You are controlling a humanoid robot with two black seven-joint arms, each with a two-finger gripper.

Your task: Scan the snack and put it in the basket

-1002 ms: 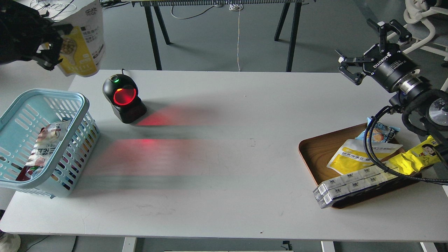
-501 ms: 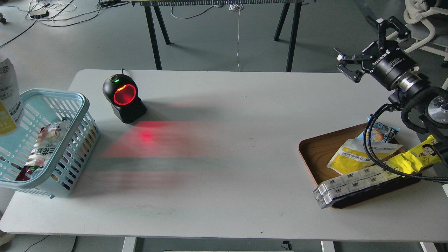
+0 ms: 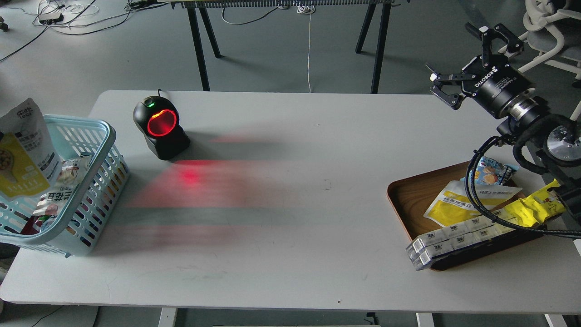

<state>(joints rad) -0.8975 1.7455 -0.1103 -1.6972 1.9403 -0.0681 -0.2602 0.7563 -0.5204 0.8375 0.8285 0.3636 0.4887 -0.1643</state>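
Observation:
The snack (image 3: 25, 152), a yellow-and-white pouch with a scoop picture, hangs tilted over the left part of the light blue basket (image 3: 97, 190), its white top above the rim. My left gripper still holds it. My left gripper is out of view. My right gripper (image 3: 451, 52) is open and empty, high above the table's far right corner, far from the snack and basket.
A black scanner (image 3: 161, 127) glows red at the back left and casts red light on the table. A red-and-white packet (image 3: 61, 186) lies in the basket. A wooden tray (image 3: 411, 195) at the right holds a flat yellow pouch (image 3: 458, 202), yellow wrapper (image 3: 535, 206), white packs (image 3: 454, 238) and blue packet (image 3: 492, 170).
The snack moved in my left gripper from beside the scanner, left and down, to over the basket. My left arm has left the view. My right gripper drifted slightly left.

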